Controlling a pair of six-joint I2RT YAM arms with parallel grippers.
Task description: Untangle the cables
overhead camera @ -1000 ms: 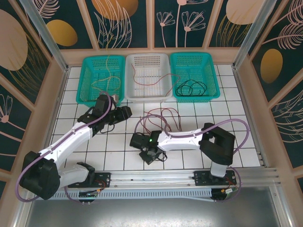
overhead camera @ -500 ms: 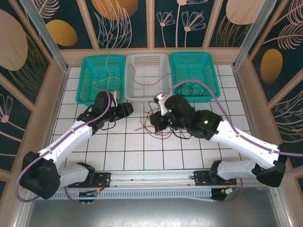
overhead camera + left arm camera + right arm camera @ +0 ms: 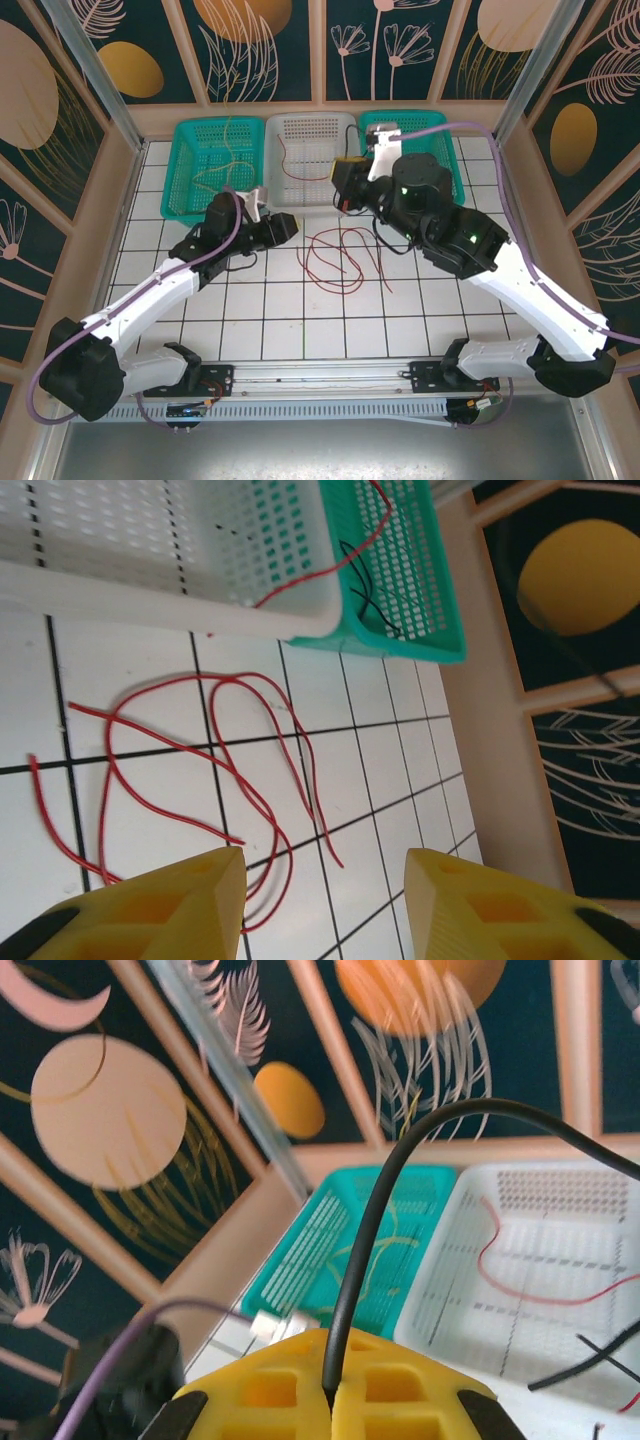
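Tiled surface (image 3: 250,310) carries the red cable (image 3: 305,780) mid-scene; my left pincer (image 3: 320,890) hangs over it half open, empty. My right pincer (image 3: 333,1400) pinches the black cable (image 3: 367,1210), raised at the far side. I'd let go only over the right teal basket (image 3: 445,160), clear of red.

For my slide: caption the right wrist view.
Shut right end effector pinches thin black cable; white mesh basket with red wire beyond.
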